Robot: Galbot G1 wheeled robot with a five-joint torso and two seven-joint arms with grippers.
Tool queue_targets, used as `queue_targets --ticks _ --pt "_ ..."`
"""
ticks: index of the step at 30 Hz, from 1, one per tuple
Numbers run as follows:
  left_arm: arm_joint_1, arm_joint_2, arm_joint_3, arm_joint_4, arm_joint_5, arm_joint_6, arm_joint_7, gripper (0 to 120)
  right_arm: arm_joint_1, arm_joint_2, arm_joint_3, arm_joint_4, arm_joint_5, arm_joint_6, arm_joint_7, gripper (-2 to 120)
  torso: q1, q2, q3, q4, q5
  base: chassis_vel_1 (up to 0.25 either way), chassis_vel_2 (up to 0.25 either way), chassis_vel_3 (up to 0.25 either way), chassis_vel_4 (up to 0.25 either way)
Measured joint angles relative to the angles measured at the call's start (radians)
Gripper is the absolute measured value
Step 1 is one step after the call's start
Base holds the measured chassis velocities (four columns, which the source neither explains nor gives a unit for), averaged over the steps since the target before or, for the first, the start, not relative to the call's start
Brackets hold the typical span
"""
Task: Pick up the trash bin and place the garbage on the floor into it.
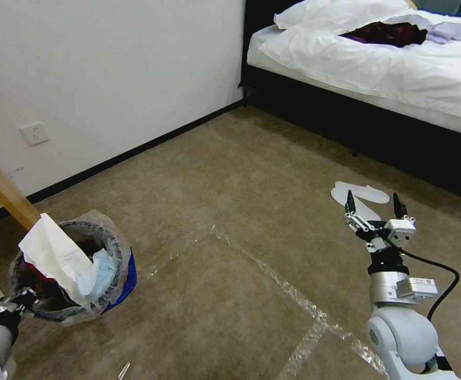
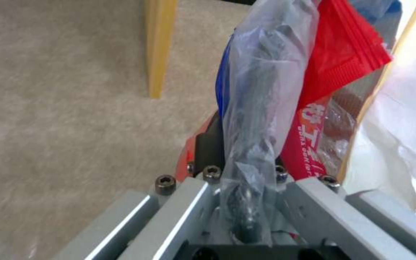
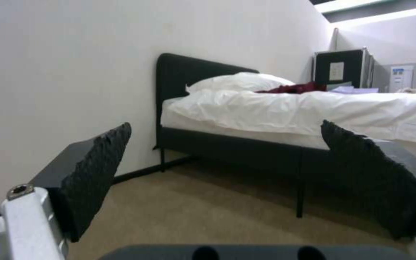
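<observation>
The trash bin (image 1: 115, 248), lined with crinkly clear plastic, hangs at the lower left of the head view. My left gripper (image 1: 22, 302) is shut on its near rim. In the left wrist view the plastic-covered rim (image 2: 256, 108) runs between the left gripper's (image 2: 246, 173) jaws. Garbage fills the bin: a white tissue sheet (image 1: 54, 253), a blue mask (image 1: 96, 274) and a red packet (image 2: 345, 61). My right gripper (image 1: 374, 203) is open and holds nothing above the carpet at the right. Its black pads (image 3: 97, 169) stand wide apart in the right wrist view.
A bed (image 1: 399, 68) with white bedding stands at the back right on a dark frame. White slippers (image 1: 359, 194) lie just beyond the right gripper. A wooden leg (image 1: 3, 192) slants behind the bin. Tape lines (image 1: 288, 290) cross the carpet, with a small pale scrap (image 1: 124, 369) nearby.
</observation>
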Motion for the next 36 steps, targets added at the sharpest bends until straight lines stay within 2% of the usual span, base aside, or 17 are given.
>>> queue_targets --ticks 36 --pt "0.004 0.001 -0.006 -0.012 -0.007 -0.003 -0.002 0 -0.014 0.005 -0.001 0.006 -0.016 0.021 0.000 100 0.000 0.000 0.000 0.0001 -0.0002 -0.158 0.164 0.158 -0.157"
